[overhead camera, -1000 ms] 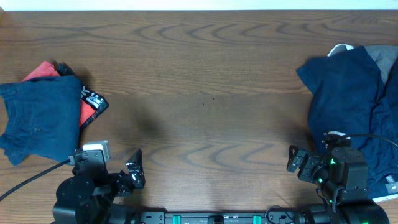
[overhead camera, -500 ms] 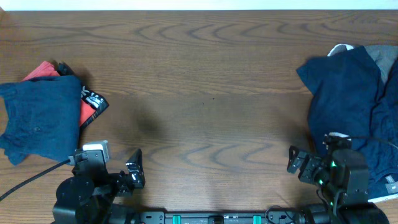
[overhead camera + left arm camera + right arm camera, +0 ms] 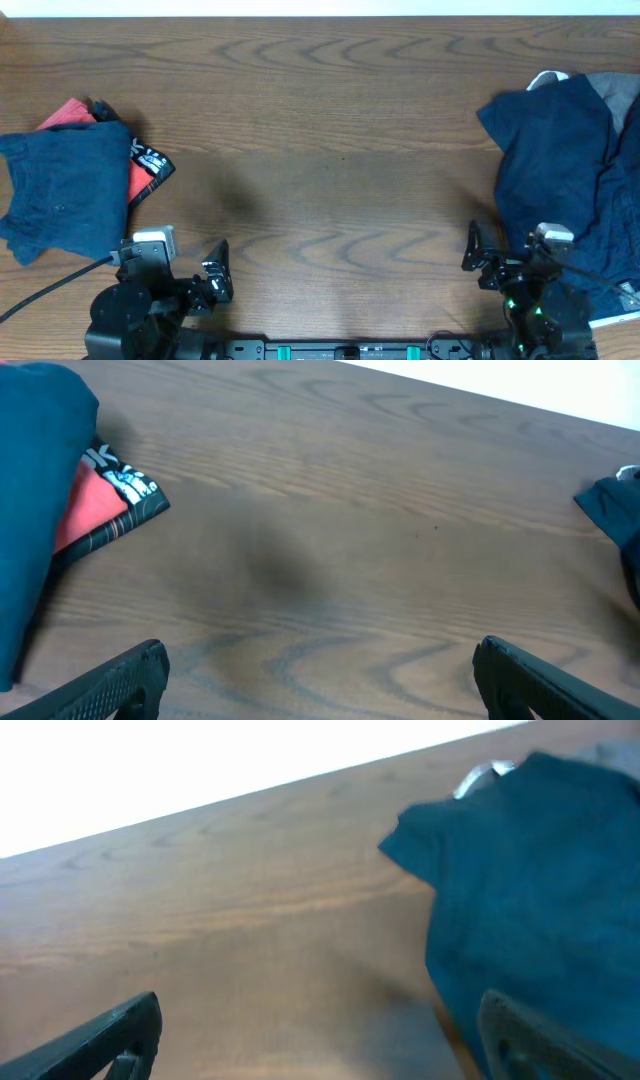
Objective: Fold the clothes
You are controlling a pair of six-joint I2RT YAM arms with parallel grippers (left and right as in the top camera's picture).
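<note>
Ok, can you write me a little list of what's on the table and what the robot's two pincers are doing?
table: brown wood
left side: blue shorts lying partly over a red garment with a black patterned band
right side: heap of dark blue clothes, rumpled
left pincer: open, holding nothing
right pincer: open, holding nothing, beside the blue heap
folding: right heap not yet folded

txt: white letters on black waistband point(image 3: 125, 487) of red garment point(image 3: 95, 512) | unreadable, poss. a "K"
</note>
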